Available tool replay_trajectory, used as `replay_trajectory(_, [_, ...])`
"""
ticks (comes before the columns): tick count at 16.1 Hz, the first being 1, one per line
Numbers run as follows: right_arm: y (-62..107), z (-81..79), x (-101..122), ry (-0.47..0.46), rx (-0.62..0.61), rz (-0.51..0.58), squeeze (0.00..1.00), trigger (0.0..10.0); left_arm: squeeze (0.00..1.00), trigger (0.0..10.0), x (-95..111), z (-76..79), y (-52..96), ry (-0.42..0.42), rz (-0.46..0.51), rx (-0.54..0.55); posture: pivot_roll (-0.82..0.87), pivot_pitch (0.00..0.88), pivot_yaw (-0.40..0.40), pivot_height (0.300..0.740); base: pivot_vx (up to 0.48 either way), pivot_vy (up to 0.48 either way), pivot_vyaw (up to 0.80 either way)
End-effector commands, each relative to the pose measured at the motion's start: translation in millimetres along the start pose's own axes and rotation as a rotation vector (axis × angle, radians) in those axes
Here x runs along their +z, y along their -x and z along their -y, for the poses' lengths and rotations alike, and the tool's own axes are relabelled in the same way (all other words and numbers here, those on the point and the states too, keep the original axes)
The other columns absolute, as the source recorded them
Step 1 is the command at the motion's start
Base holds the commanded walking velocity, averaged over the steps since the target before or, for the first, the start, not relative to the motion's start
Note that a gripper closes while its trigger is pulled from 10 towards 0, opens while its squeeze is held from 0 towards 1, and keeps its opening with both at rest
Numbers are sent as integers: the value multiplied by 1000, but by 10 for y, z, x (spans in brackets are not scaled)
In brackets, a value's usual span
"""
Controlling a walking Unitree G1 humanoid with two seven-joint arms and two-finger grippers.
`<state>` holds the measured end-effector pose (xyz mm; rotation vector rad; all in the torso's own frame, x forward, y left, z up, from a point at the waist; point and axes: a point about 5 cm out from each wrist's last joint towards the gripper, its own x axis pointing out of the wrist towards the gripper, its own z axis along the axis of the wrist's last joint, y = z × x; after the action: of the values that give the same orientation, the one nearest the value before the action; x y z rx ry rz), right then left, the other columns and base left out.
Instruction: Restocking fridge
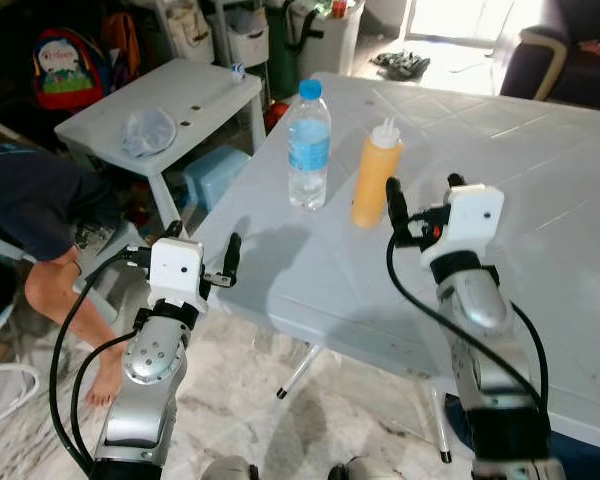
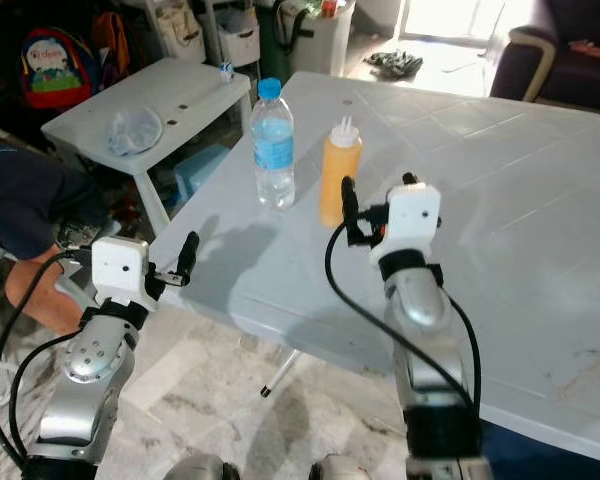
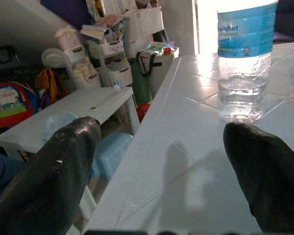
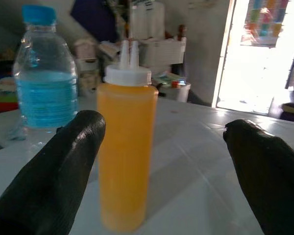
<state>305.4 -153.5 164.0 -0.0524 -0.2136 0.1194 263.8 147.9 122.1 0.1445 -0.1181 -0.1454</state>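
White plastic table (image 1: 540,150) carrying an upright water bottle (image 1: 308,146) and, just beside it, an orange squeeze bottle (image 1: 376,172), with the right gripper (image 1: 420,212) close before the squeeze bottle and the left gripper (image 1: 218,268) at the table's near edge. From the left wrist, black fingers (image 3: 49,181) spread wide, holding nothing, water bottle ahead. From the right wrist, fingers (image 4: 54,171) also wide apart, squeeze bottle standing between them untouched.

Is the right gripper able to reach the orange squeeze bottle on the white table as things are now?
Probably yes. The right gripper is open just short of the orange squeeze bottle, and nothing stands between them. The water bottle stands to the side, apart from it, so the way looks free.
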Motion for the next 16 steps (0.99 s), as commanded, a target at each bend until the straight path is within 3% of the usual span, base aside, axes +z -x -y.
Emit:
replay_trajectory(1, [-48,-18,25,-9,19,17,290,10000,0,10000,14,-41,24,-21,-5,4,69,78,34,740,0,0,0])
replay_trajectory(2, [-78,-48,21,-2,32,20,1000,10000,0,10000,19,-54,34,-25,-6,5,77,78,34,740,0,0,0])
replay_trajectory(3, [-94,-78,20,7,46,21,1000,10000,0,10000,22,-62,37,-27,-7,6,78,78,34,740,0,0,0])
replay_trajectory(5, [-132,-142,10,0,82,18,0,10000,0,10000,24,-71,39,-32,-11,6,85,78,35,740,0,0,0])
replay_trajectory(16, [-426,-91,73,60,57,50,0,10000,0,10000,27,-32,49,-33,-22,-3,90,87,28,740,0,0,0])
